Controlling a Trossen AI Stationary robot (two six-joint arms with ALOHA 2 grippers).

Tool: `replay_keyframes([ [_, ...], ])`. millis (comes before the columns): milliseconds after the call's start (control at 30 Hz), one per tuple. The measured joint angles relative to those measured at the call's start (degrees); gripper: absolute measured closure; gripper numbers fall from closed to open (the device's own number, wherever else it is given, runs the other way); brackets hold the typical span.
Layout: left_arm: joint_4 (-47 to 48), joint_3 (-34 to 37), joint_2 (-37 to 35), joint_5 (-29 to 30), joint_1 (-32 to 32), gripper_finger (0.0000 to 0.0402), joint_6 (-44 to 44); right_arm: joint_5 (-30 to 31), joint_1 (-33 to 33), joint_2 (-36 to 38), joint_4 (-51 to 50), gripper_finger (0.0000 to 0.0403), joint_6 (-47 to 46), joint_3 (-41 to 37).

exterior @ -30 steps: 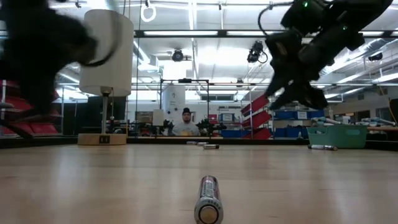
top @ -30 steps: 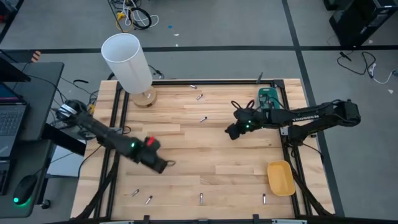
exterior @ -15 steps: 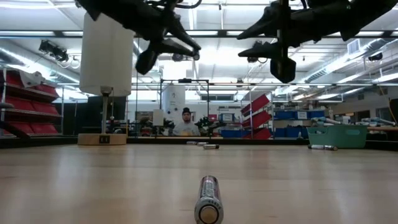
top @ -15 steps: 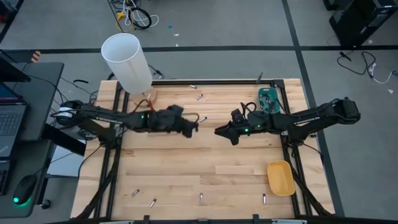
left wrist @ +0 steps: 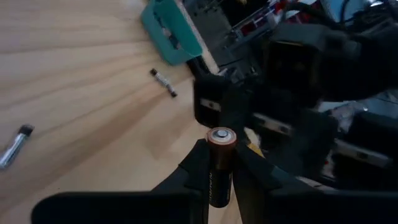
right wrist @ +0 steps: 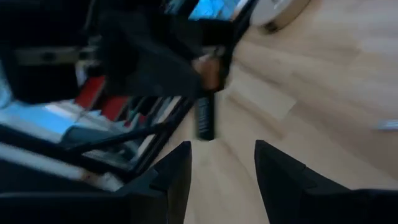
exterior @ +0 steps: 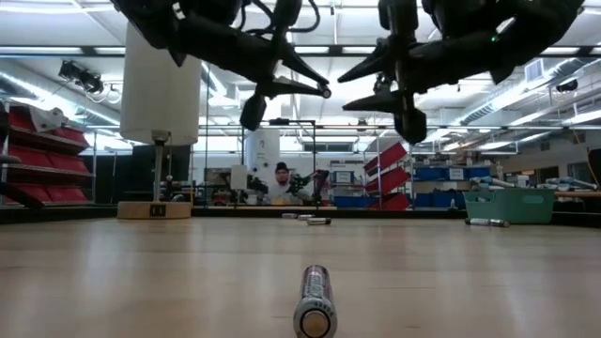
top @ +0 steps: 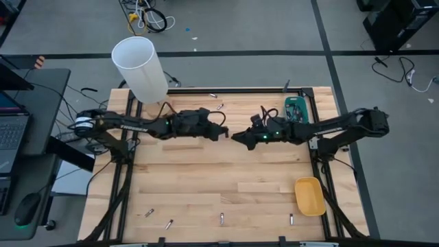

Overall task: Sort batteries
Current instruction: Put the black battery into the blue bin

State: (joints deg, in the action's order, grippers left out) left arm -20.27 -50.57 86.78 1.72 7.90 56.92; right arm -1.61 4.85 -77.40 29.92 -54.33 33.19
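Both arms have closed on each other above mid-table since the earlier frame.

Left gripper (left wrist: 219, 163): clamped on one copper-topped battery (left wrist: 219, 168), raised clear of the wooden table (top: 206, 178), tip toward the other arm.

Right gripper (right wrist: 217, 165): fingers parted, nothing between them, facing that cell at close range.

Loose batteries (top: 221, 218): along the near edge and near the back.

Teal tray (top: 295, 108), yellow tray (top: 309, 195): right side.

Step, as judged: arm-to-arm handover. Next calls for aligning the parted fingers around the cell's free end before the left lets go.
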Motion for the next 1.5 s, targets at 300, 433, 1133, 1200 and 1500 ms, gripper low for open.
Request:
replay_keyframes([
  [300,-0.9,0.0,0.8,-4.9,1.5,0.0346,0.3,0.1,0.5,-6.8,8.6,0.0232,-1.0,1.4],
  [433,-0.8,0.0,0.8,-6.7,1.5,0.0346,0.6,-0.2,1.6,-9.5,8.6,0.0236,-1.0,2.8],
  [1133,-4.3,0.0,0.8,-12.7,6.0,0.027,-1.0,-4.2,3.0,-8.5,-2.3,0.0368,3.1,5.9],
  [1200,-5.9,0.0,0.8,-15.7,6.9,0.0263,-1.1,-3.5,4.2,-7.3,-5.9,0.0368,3.0,5.9],
  [1500,-5.3,0.0,0.4,-22.2,8.2,0.0257,-6.5,9.2,13.1,4.0,-33.7,0.0368,-2.4,5.9],
])
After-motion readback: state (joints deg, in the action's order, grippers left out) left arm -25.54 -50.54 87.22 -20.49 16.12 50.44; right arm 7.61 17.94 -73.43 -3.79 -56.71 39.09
